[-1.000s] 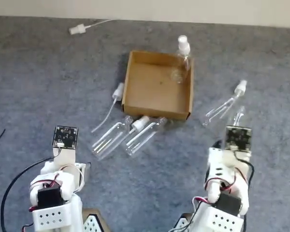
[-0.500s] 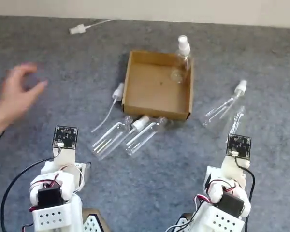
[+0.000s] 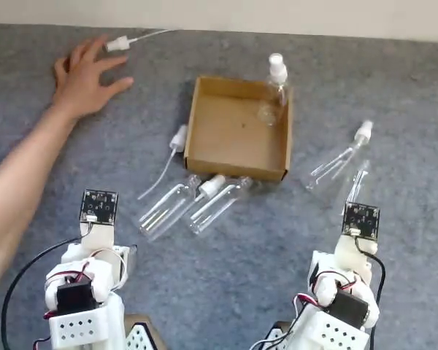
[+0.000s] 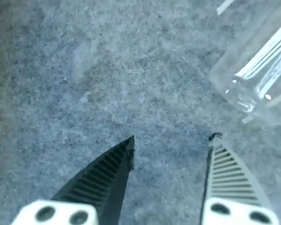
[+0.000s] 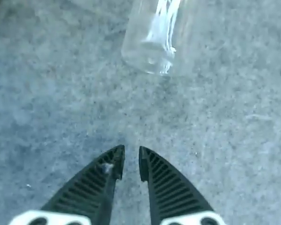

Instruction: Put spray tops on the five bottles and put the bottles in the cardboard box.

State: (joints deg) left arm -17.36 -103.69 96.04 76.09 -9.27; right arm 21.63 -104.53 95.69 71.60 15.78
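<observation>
Grey, felt-like counter [image 3: 394,87]. Far left, a person's hand [image 3: 84,80] flat, fingers spread, right at a loose white spray top [image 3: 117,44]. Left end effector [image 4: 171,138] spread wide, empty, near a clear lying bottle [image 4: 260,79]. Shallow cardboard box [image 3: 237,169] mid-counter, capped bottle [image 3: 276,84] upright at its far right corner. Right end effector [image 5: 131,154] narrowed almost closed, empty, facing another bottle's base [image 5: 152,51].

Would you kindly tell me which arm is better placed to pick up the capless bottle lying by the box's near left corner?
Left, I would judge. The left gripper is open with the capless bottle just ahead, while the right gripper is shut and faces another bottle.
</observation>
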